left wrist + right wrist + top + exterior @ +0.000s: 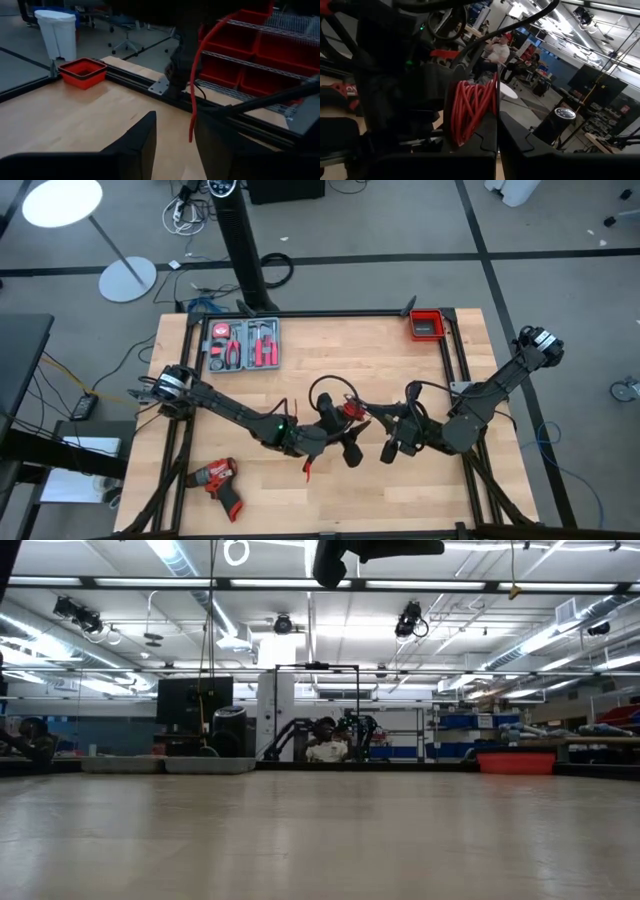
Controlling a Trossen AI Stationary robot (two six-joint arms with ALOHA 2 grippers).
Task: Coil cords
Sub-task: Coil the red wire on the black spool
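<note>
The red wire is wound into a small coil held above the table's middle. My right gripper is shut on it. One loose strand hangs down from the coil, and its free end dangles just past the tips of my left gripper. That gripper is open and I cannot see it touching the strand. A loop of the black cable shows beside the coil, and what carries it is hidden. My right gripper pinches several turns of the red coil between its two fingers. The fingers lie about level and come from the table's right side. The bundle stands out past the fingertips, clear of the table, and one strand hangs slack below it.
A grey tray of red-handled tools sits at the far left and a red bin at the far right corner. A red drill lies near the front left. People sit in the room beyond.
</note>
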